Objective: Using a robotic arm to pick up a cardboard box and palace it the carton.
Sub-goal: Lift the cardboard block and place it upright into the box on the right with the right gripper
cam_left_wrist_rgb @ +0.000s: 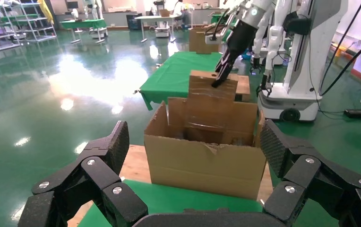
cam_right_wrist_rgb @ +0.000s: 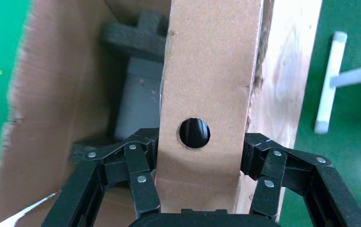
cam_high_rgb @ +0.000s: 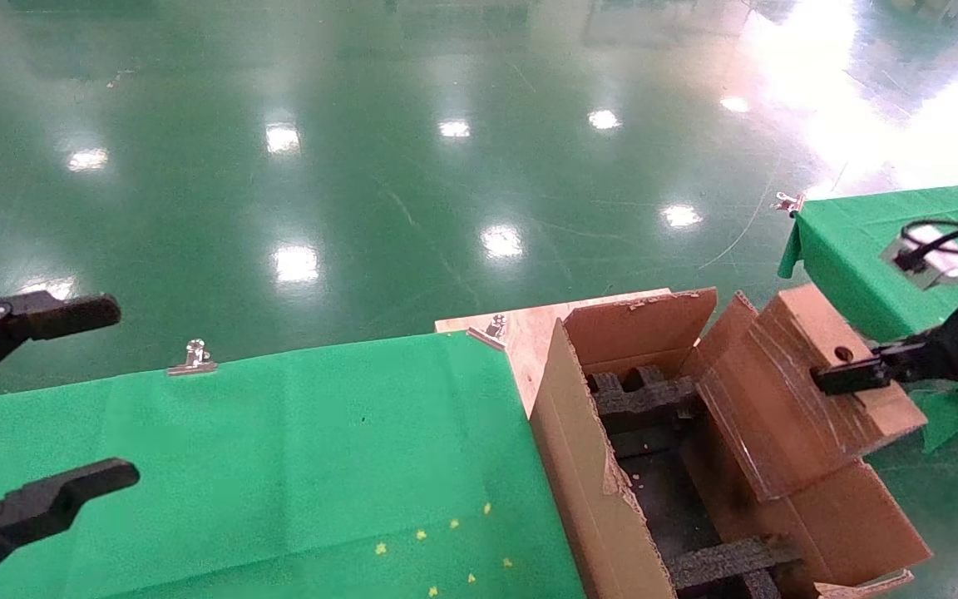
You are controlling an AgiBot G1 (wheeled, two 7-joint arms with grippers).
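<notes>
Head view: right gripper (cam_high_rgb: 841, 376) jaws pinch the cardboard box (cam_high_rgb: 803, 391), tilted above the carton (cam_high_rgb: 604, 499); left gripper (cam_high_rgb: 38, 399) jaws spread, parked.

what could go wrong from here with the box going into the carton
1. The cardboard box hangs tilted over the carton, so a corner could catch on the black foam inserts and jam instead of seating.
2. The right gripper pinches only the narrow end near the round hole, and the taped faces look glossy; the box might slip or swing.
3. The box sits close to the carton's right flap and could push it.
</notes>
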